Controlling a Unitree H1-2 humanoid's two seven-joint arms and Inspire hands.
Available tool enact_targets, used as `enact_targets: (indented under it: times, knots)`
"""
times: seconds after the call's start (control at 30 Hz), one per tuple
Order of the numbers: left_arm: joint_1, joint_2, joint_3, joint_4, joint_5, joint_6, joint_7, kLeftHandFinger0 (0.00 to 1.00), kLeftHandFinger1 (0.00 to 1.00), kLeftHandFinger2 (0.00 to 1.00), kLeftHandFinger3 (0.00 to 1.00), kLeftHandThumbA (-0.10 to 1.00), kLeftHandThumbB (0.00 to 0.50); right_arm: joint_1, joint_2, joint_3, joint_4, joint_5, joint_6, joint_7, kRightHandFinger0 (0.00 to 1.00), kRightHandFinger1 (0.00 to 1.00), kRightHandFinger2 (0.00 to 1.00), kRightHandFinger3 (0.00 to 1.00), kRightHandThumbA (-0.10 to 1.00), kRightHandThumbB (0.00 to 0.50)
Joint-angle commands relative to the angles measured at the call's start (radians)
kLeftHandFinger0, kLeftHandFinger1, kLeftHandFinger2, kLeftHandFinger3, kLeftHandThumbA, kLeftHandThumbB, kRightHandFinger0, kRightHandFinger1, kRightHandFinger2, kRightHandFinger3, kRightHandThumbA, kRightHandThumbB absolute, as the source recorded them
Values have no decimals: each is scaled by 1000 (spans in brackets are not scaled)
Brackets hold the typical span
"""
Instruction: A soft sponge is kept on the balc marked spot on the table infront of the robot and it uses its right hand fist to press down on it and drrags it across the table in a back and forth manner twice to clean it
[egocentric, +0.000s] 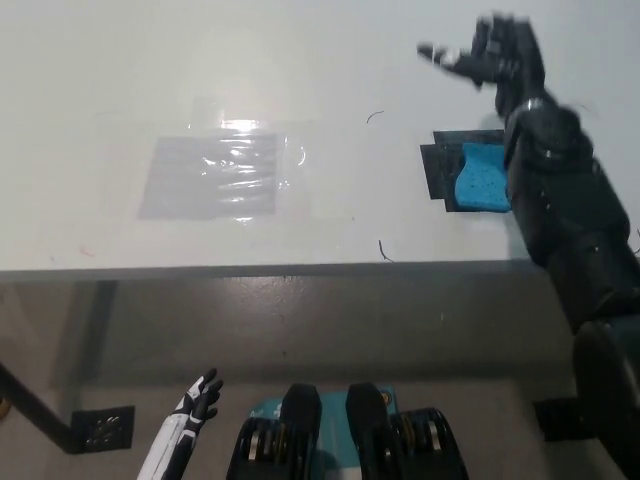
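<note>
My right hand (492, 58) hangs in the upper right of the frame with fingers spread apart, holding nothing, past the blue sponge (480, 178). The sponge lies on the black marked spot (437, 168) at right of centre, partly hidden by my forearm. To press well, I should curl into a fist and come down squarely on the sponge's middle. My left hand (198, 398) rests low at lower left, fingers apart.

The blue wavy-edged foam sponge (478, 180) looks porous and matt, sitting on matt black tape (440, 168). The smooth white table (90, 90) has a glossy, crinkly clear plastic sheet (212, 176).
</note>
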Motion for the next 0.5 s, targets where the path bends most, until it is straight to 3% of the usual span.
enact_targets:
  times: [0.0,0.07,0.13,0.17,0.23,0.27,0.3,0.47]
  knots:
    - [-9,6,-2,-27,16,-41,4,1000,1000,1000,1000,1000,130,-44,-22,-39,107,40,-117,-11,0,0,162,115,1000,156]
    - [-8,7,-3,-29,19,-36,4,1000,1000,1000,1000,1000,138,-22,-26,-53,140,48,-130,-3,0,0,191,200,1000,158]
    - [-7,6,-3,-32,16,-34,0,1000,1000,1000,1000,1000,138,6,-35,-46,167,31,-104,-37,0,0,190,212,1000,173]
    - [-7,7,-3,-29,17,-37,0,1000,1000,1000,1000,1000,134,28,-38,-56,173,41,-116,-31,0,0,203,248,1000,152]
    - [-8,7,-4,-29,22,-36,2,1000,1000,1000,1000,1000,133,50,-40,-75,179,58,-122,-22,0,0,265,349,1000,133]
    - [-8,6,-3,-27,15,-37,-1,1000,1000,1000,1000,1000,140,65,-43,-78,185,59,-101,-17,0,0,331,456,1000,164]
    - [-9,5,-2,-26,12,-37,-3,1000,1000,1000,1000,1000,134,79,-42,-83,188,63,-94,-10,0,0,334,481,1000,165]
    - [-24,5,-8,-23,24,-26,-2,1000,1000,1000,1000,1000,133,129,-21,-79,193,60,-98,7,0,0,273,409,1000,206]
